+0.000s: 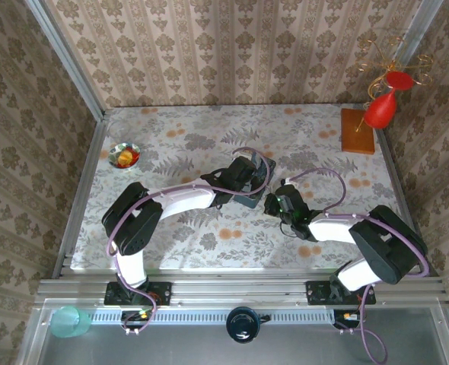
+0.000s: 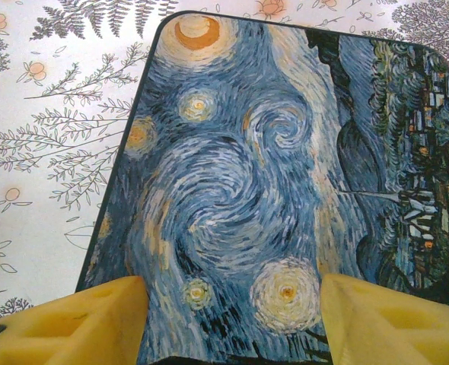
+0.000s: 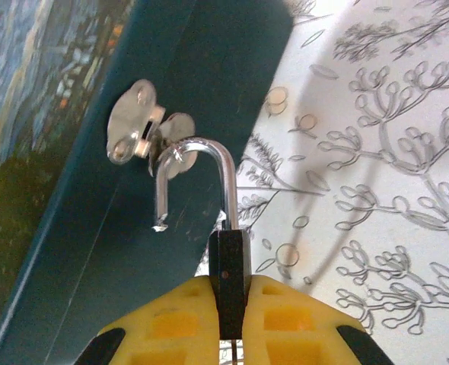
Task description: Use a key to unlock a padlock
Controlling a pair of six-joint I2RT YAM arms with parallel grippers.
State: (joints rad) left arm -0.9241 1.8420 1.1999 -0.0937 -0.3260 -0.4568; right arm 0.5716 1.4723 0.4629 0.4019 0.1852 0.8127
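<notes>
The padlock point(image 3: 230, 274) is a small black block, and my right gripper point(image 3: 230, 296) is shut on its body. Its silver shackle point(image 3: 202, 148) stands open, with the free end hanging loose. The curve of the shackle hooks through the metal hasp point(image 3: 137, 122) on the side of the blue night-sky tin point(image 2: 270, 175). My left gripper point(image 2: 232, 312) hovers over the tin's lid, open, with its yellow fingers point(image 2: 80, 327) low over the near edge. From above, both grippers meet at the tin point(image 1: 249, 199) in mid-table. The key is hidden.
A small shiny bowl point(image 1: 124, 155) with red and yellow bits sits at the far left. A wooden block point(image 1: 358, 131) carrying a red ornament point(image 1: 380, 110) stands at the far right corner. Patterned walls enclose the table on three sides.
</notes>
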